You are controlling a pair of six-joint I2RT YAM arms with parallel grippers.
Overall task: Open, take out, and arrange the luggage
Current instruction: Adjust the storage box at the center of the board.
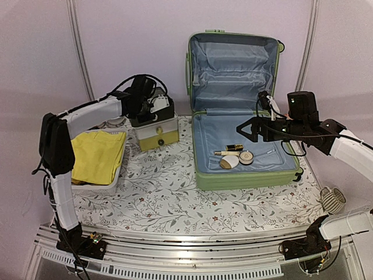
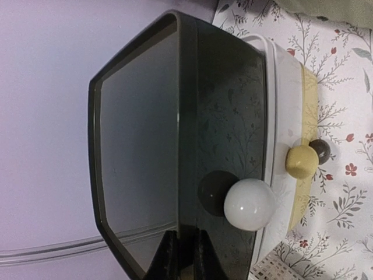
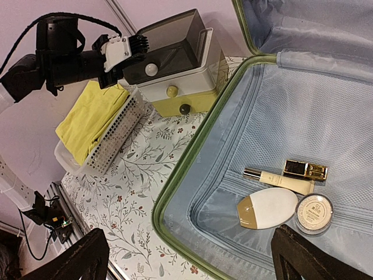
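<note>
1. The luggage [image 1: 245, 178] is shown lying open, centre-right.
2. The right gripper [image 1: 247, 130], jaws spread wide, is held just above and right of its cosmetics [image 1: 236, 156] (the nearer arm).
3. The left gripper [image 2: 185, 258] is clamped on the dark lid [image 2: 224, 116] of a drawer box [image 2: 287, 111].

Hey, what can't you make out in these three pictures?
Inside of the small white-and-yellow plastic drawer box: its dark tinted lid covers it in all views.
Under the folded yellow cloth in the white mesh basket: top view, the cloth covers it.
Print on the round cream compact: right wrist view, too small.
Rear of the right gripper's fingers: right wrist view, cut by the bottom edge.
</note>
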